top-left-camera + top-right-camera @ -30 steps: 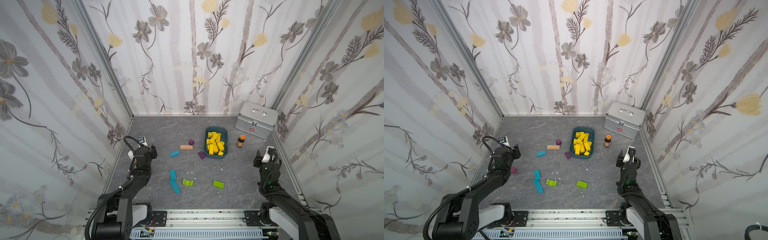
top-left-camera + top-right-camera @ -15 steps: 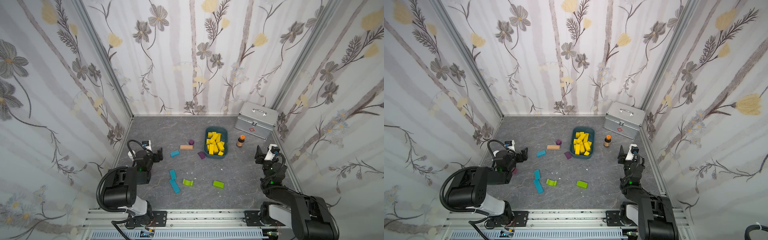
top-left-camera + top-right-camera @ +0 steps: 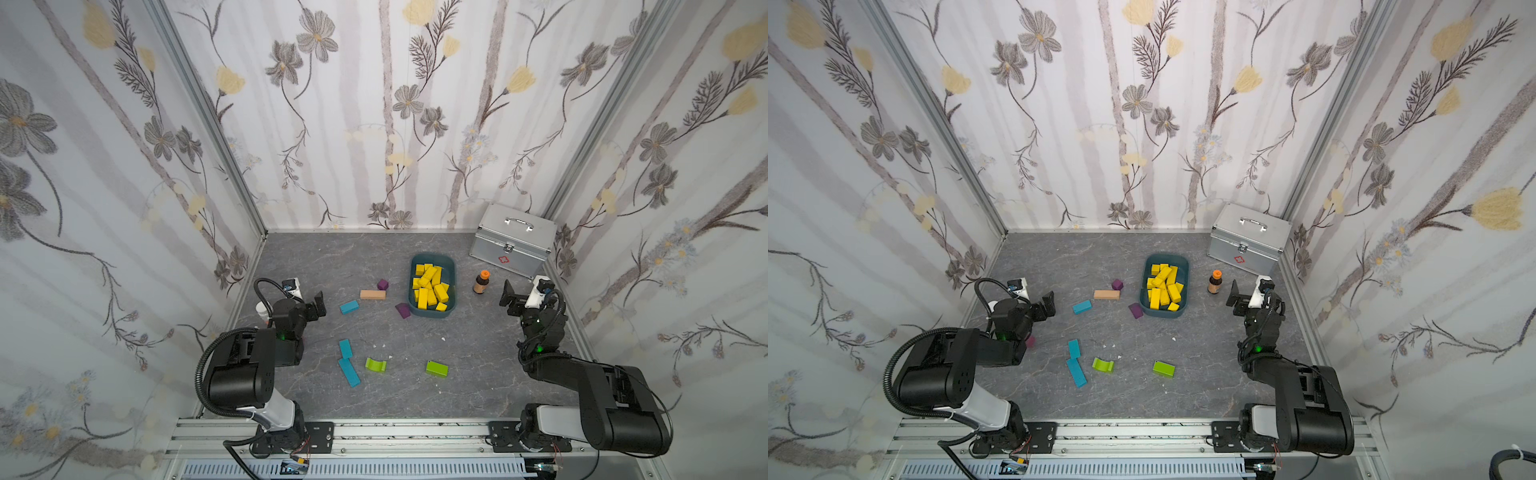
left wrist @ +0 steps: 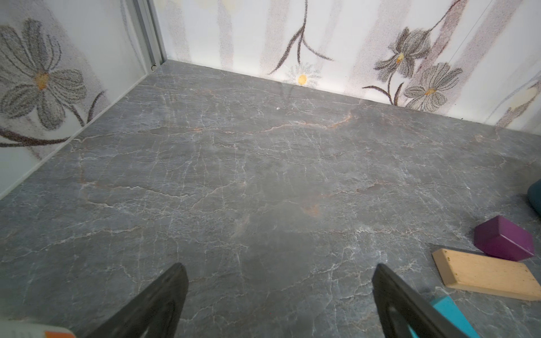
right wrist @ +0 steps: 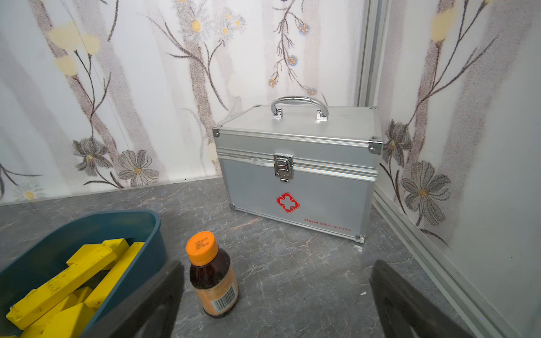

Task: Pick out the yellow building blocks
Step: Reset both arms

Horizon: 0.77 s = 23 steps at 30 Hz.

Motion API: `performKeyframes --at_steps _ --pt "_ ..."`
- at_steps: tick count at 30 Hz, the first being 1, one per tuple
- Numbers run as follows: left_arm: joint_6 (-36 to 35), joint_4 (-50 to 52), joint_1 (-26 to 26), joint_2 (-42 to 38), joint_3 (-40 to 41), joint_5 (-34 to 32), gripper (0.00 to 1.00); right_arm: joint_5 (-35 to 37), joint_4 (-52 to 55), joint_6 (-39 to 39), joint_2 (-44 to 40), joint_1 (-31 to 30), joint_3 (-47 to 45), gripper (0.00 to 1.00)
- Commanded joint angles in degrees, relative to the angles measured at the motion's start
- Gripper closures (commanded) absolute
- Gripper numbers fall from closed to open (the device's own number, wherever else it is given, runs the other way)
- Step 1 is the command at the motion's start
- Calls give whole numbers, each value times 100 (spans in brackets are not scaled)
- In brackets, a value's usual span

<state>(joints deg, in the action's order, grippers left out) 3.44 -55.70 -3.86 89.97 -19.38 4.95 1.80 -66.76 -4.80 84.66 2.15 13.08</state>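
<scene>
**Both top views.**
- Yellow building blocks (image 3: 430,284): cubes and bars, heaped loosely inside a teal bin (image 3: 433,314) toward the back of the grey table (image 3: 478,374).
- Purple block (image 3: 402,310): just beside the bin's near left corner.
- Tan bar (image 3: 372,294): further left, with a purple cube (image 3: 382,284) just behind it.
- Teal blocks (image 3: 349,306), three, and lime-green blocks (image 3: 436,368), two: scattered over the middle and near part of the table.
- Amber bottle (image 3: 481,282): upright, orange cap, right of the bin.
- Silver case (image 3: 513,241): back right corner.
- Left gripper (image 3: 312,305): low at the left side, near a teal block.
- Right gripper (image 3: 510,296): low at the right side, near the bottle and apart from it.

**Left wrist view.**
- Fingers (image 4: 158,298): spread wide over bare table with nothing between them, so the claw is open.
- At one edge: the tan bar, the purple cube against it, a teal block partly hidden by a finger, and a sliver of the bin.

**Right wrist view.**
- Fingers (image 5: 409,304): wide apart and empty, so the claw is open.
- Bottle: upright, just ahead of one finger.
- Bin: beside the bottle, yellow blocks inside.
- Case: latched, marked with a red cross, set against the corner.
</scene>
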Motion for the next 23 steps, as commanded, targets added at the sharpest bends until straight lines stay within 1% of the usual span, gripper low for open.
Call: performKeyframes --at_steps 1,5,7,13,23 --pt "50 -169 -1 3 -41 -73 0 110 -25 26 5 -13 29 0" --pt "32 -152 8 5 -53 -42 0 123 -30 30 -2 -13 30 0" --pt "-41 -82 8 16 -96 128 0 119 -27 32 -2 -13 28 0" --pt "-151 81 16 4 -174 327 0 119 -27 24 -2 -13 28 0" --pt "-205 240 139 -2 -258 60 0 127 -30 27 -1 -17 30 0"
